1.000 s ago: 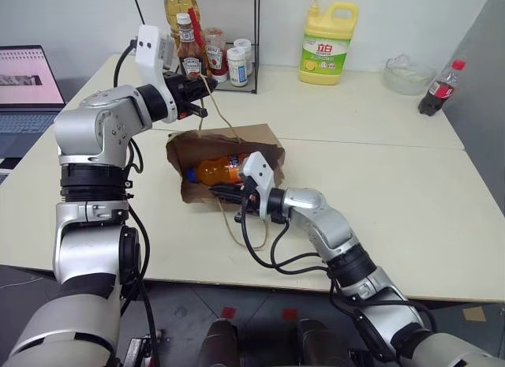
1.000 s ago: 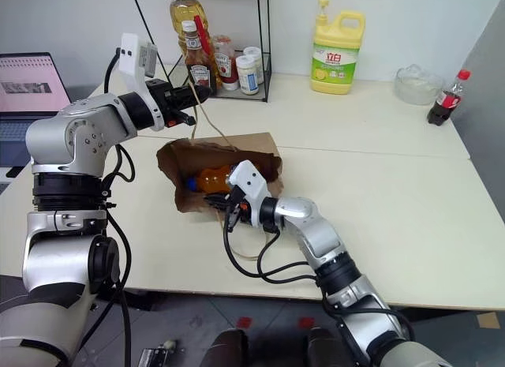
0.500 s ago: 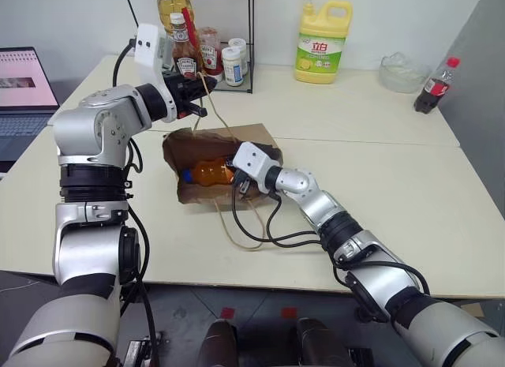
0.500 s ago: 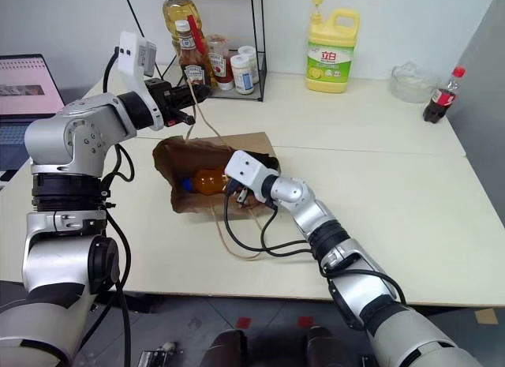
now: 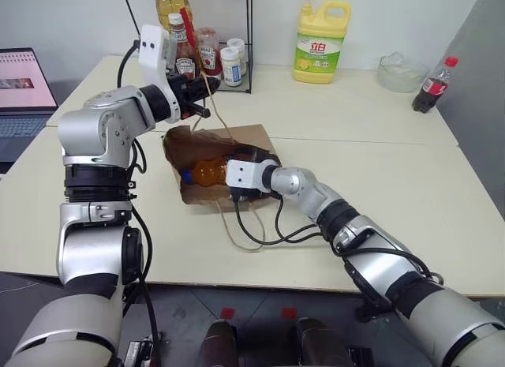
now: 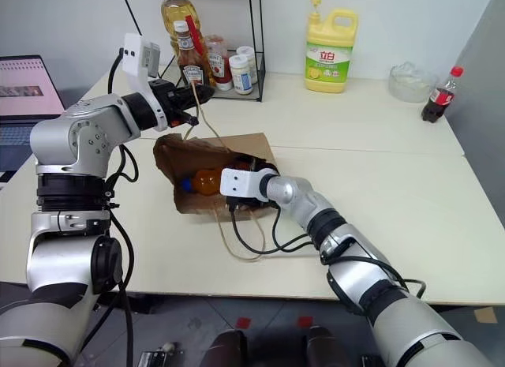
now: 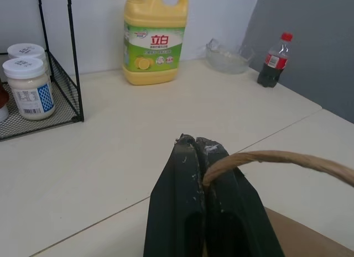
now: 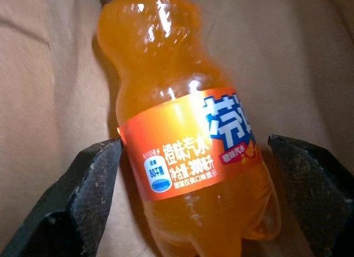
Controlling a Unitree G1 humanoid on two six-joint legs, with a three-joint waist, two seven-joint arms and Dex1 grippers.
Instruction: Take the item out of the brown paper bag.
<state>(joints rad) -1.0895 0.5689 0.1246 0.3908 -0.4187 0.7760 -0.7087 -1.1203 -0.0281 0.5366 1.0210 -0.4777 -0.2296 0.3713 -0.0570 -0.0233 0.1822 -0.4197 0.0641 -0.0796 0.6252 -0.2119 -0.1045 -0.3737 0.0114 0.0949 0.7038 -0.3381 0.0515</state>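
Soda bottle (image 8: 185,141) not pulled out yet: it's straddled inside the paper bag (image 5: 260,138) by the spread right end effector (image 5: 230,171), handle (image 7: 265,157) pinched by the left end effector (image 7: 200,152).

Table: a cream-coloured table (image 5: 379,170) fills most of the scene, with a thin seam running across it from 9 o'clock to 3 o'clock.
Wall: a plain white wall (image 5: 95,20) stands behind the table at 12 o'clock.
Panel: a grey panel (image 5: 485,75) rises at 2 o'clock, beside the table's far corner.
Rack: a black wire rack (image 5: 251,43) stands at 11 o'clock against the wall.
Laptop: an open laptop (image 5: 22,87) with a lit screen sits at 9 o'clock.
Floor: grey floor (image 5: 260,304) shows below the table's near edge at 6 o'clock.
Light: even and bright, soft shadows.
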